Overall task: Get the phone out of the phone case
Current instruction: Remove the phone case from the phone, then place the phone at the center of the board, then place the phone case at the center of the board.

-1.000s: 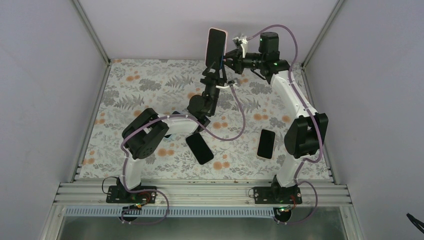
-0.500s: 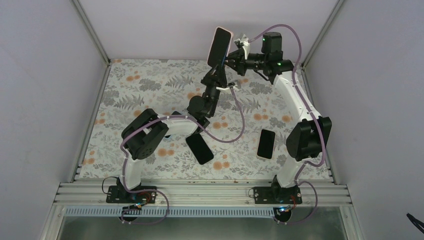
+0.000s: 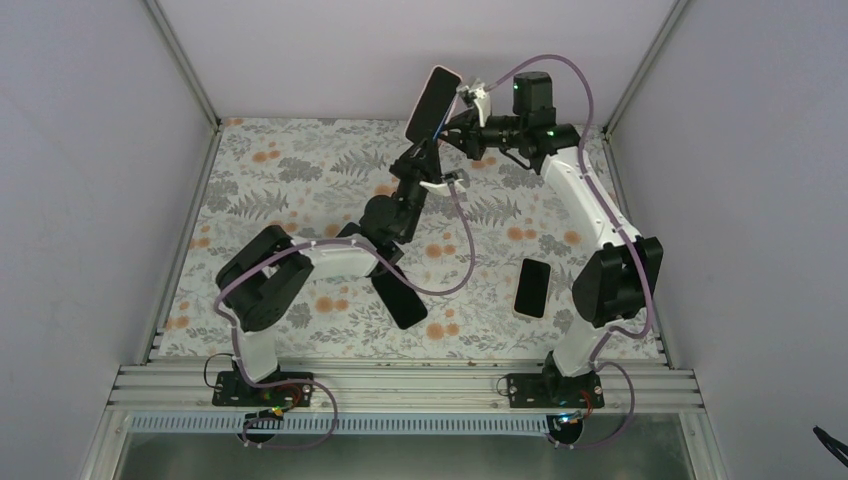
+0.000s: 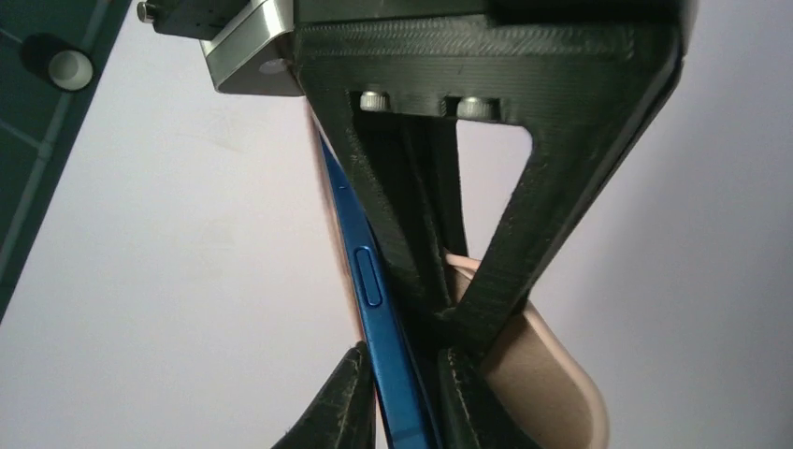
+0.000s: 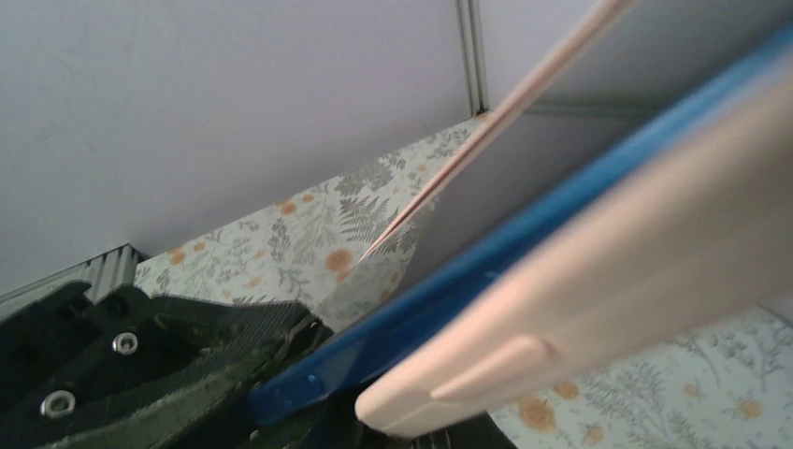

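Two grippers meet high above the table point(image 3: 250, 170), at about 12 o'clock in the top view. The left gripper point(image 3: 423, 146) is closed almost fully on the lower end of the phone point(image 4: 373, 292) and holds it raised and tilted, with the screen toward the camera. The right gripper point(image 3: 462, 110) comes from 3 o'clock and touches the side edge of the phone. Whether its fingers pinch the case point(image 5: 655, 206) I cannot tell.

The case is pale pink. In the wrist views one long side of it stands away from the phone, with a gap between them, while the phone lies partly inside it. The phone has a blue metal frame with a long side button.

On the table lie a black phone point(image 3: 400, 298) near 6 o'clock and a second phone point(image 3: 532, 287) near 4 o'clock.
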